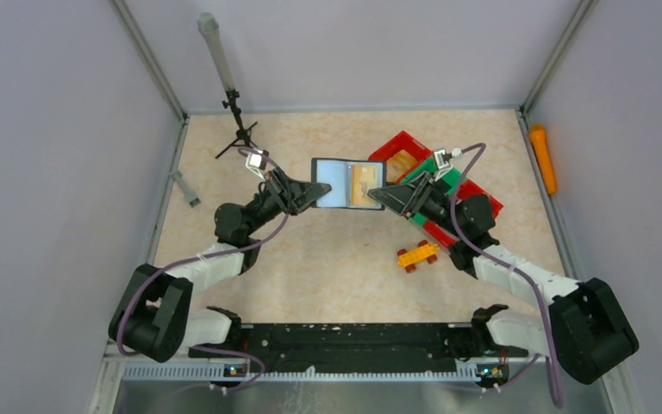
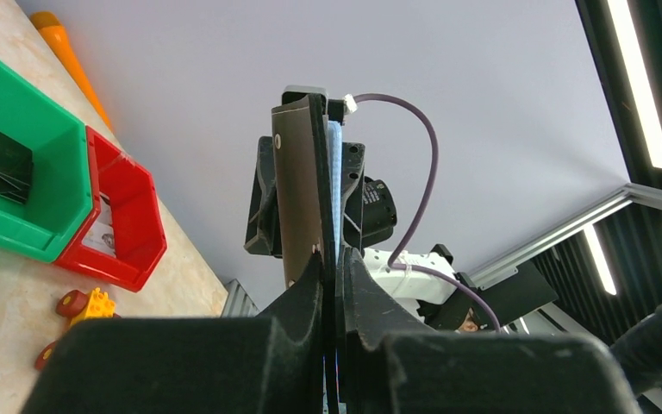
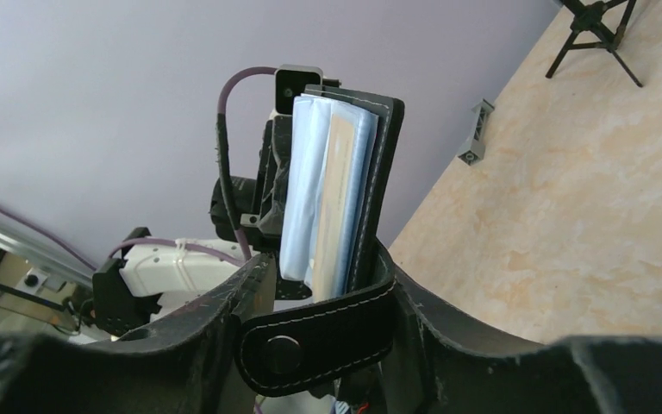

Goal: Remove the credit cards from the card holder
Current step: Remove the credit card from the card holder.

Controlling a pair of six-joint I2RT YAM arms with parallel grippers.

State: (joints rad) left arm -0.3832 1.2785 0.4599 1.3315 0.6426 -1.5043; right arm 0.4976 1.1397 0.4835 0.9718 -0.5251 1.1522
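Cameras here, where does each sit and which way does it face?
Top external: above and behind the arms, looking down at the table; both arms show, left hand holding the card holder and right hand at it.
Left wrist: on that wrist, looking along its own fingers toward the right arm and green bin.
Right wrist: on that wrist, looking along its own fingers toward the left arm and tripod.
Shared: both wrist views see the card holder edge-on and the opposite arm.
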